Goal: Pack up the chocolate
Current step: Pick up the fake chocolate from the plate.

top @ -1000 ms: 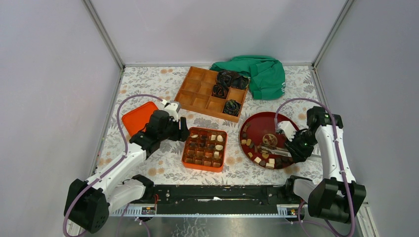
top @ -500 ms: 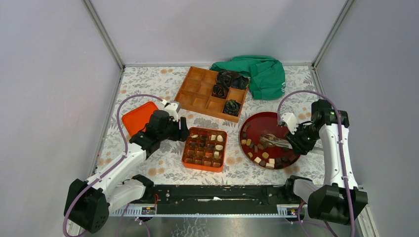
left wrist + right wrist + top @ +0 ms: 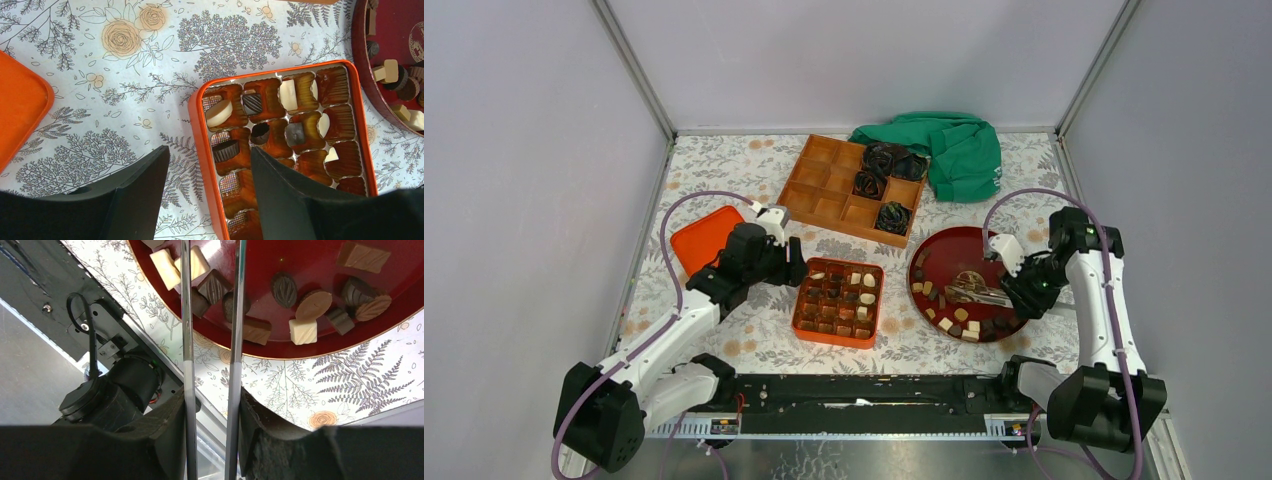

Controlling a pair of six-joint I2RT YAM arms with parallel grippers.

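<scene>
The chocolate lies in two places: several loose pieces (image 3: pixel 954 318) (image 3: pixel 303 331) on the dark red plate (image 3: pixel 944 233) (image 3: pixel 320 270), and several pieces (image 3: pixel 219 113) in the cells of the orange box (image 3: pixel 799 300) (image 3: pixel 200 140). My right gripper (image 3: pixel 1012 291) (image 3: pixel 211 391) is shut on metal tongs (image 3: pixel 974 292) (image 3: pixel 186 315). The tongs' two arms reach out over the plate's near pieces with a gap between them. My left gripper (image 3: pixel 796 270) (image 3: pixel 209 150) is open, one finger on each side of the box's left wall, gripping nothing.
A wooden divided tray (image 3: pixel 824 190) with black crinkled bundles (image 3: pixel 886 162) stands at the back, a green cloth (image 3: pixel 959 150) beside it. An orange lid (image 3: pixel 704 238) lies left of my left arm. The arms' mounting rail (image 3: pixel 864 395) runs along the near edge.
My right arm shifted a little up and toward the back and the tongs swung slightly over the plate, their arms spreading a bit. The left arm has not moved.
</scene>
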